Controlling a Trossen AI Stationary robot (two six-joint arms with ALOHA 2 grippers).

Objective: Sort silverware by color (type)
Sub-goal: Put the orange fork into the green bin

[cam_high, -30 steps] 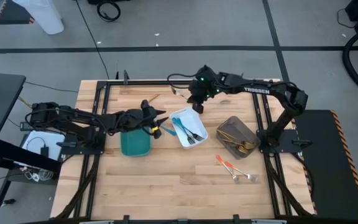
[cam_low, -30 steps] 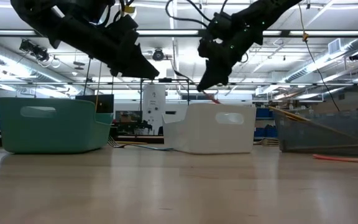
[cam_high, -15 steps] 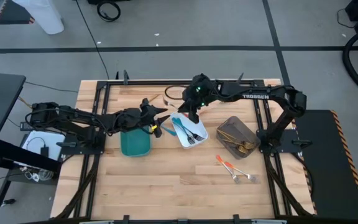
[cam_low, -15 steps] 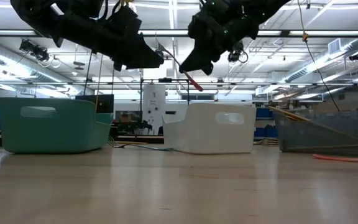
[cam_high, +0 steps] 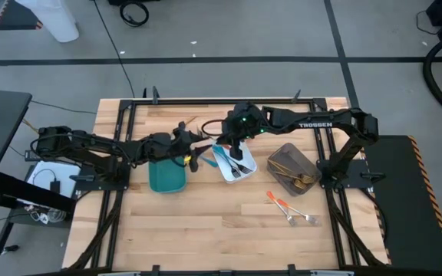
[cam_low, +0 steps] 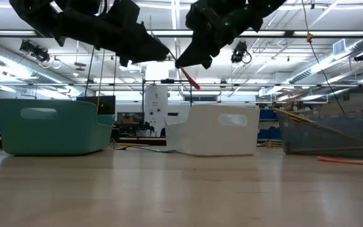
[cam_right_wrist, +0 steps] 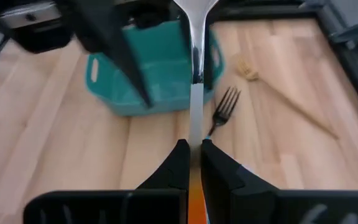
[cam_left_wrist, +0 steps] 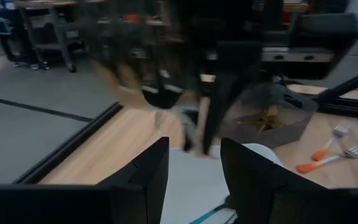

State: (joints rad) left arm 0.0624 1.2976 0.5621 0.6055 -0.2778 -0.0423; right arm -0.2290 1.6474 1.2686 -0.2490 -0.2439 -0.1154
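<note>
Lying loose near the front right corner of the bench, two orange-handled forks (cam_high: 290, 211) are just in front of the grey-brown tray and, as I judge it, not yet sorted. Beyond them toward the right edge, the grey-brown tray (cam_high: 291, 168) holds a heap of gold pieces (cam_high: 301, 182), so that colour looks largely done. At mid-bench the white tray (cam_high: 248, 158) holds several blue-handled pieces (cam_high: 227, 161). Just to its left stands the teal tray (cam_high: 166, 176); nothing can be made out inside it, so it seems meant for the orange set and is yet to be filled.

Over the left rim of the white tray hangs the right gripper (cam_high: 227, 143), fingers together and clamped on an orange-handled utensil (cam_right_wrist: 196, 99) whose metal end points toward the teal tray; the low view shows the handle (cam_low: 190, 79) hanging in the air above the trays. The left gripper (cam_high: 198, 148) hovers between the teal and white trays, close to the right one, fingers apart with nothing between them. The two tips nearly meet, which reads as a hand-over about to happen, though I cannot be sure.

A fork (cam_right_wrist: 222, 109) lies on the bare wood between the teal and white trays, its handle colour unclear, and a gold or wood-coloured utensil with a fork-like head lies farther back, toward the rear edge.

My estimate: about two thirds sorted, with the held piece, the two front forks and that fork between the trays remaining
</note>
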